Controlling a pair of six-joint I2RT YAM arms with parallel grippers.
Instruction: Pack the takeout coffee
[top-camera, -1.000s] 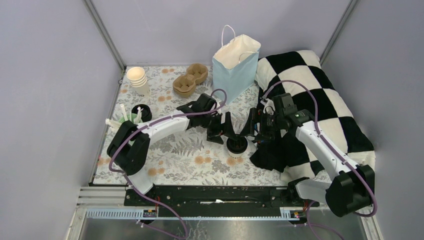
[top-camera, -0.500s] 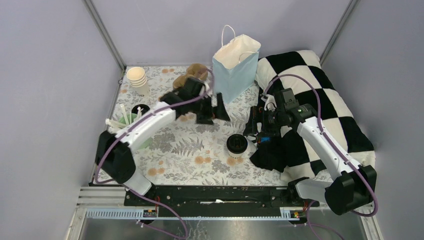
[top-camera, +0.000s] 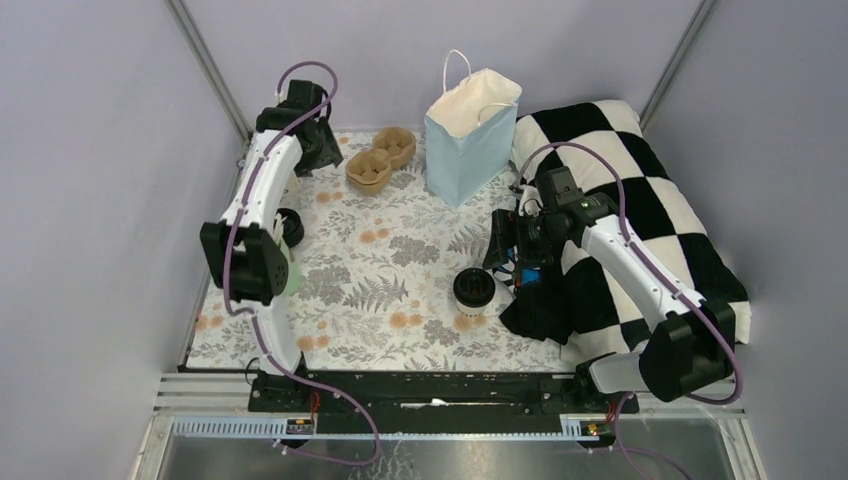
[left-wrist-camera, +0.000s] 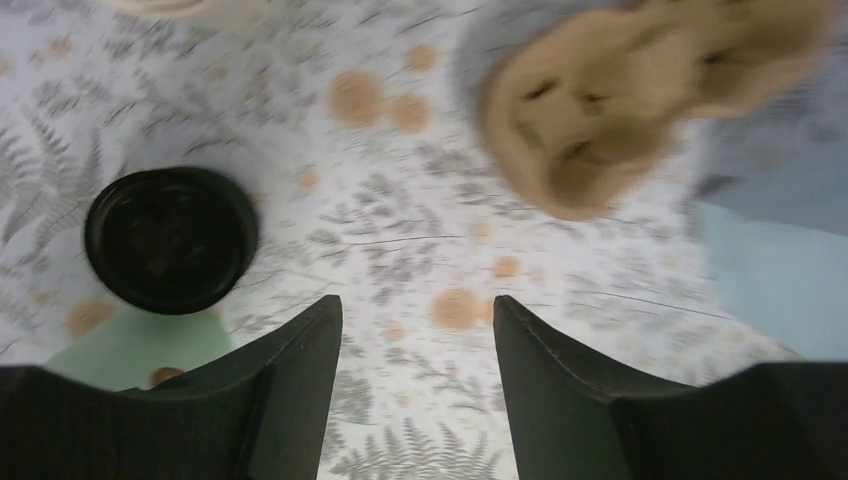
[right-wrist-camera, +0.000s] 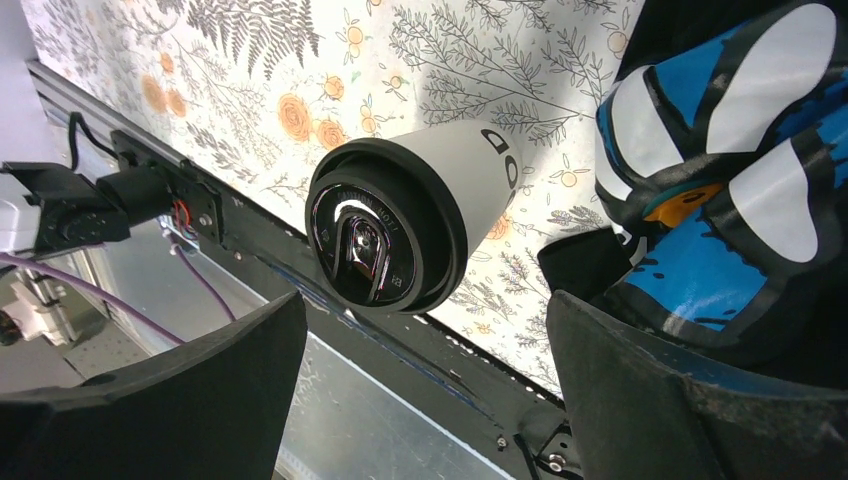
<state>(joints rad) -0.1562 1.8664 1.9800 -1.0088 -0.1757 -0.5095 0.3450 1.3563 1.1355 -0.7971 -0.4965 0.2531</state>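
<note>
Here one lidded coffee cup (top-camera: 474, 290) sits on the surface (top-camera: 400, 250) well in front of the blue bag (top-camera: 470, 140); upright or tipped, I cannot tell. The right pincer (right-wrist-camera: 425, 370) is spread wide just beside it, empty. The black stack (left-wrist-camera: 170, 238), far left of the bag, is only loose lids. The left pincer (left-wrist-camera: 415, 380) is spread, empty, its view blurred
</note>
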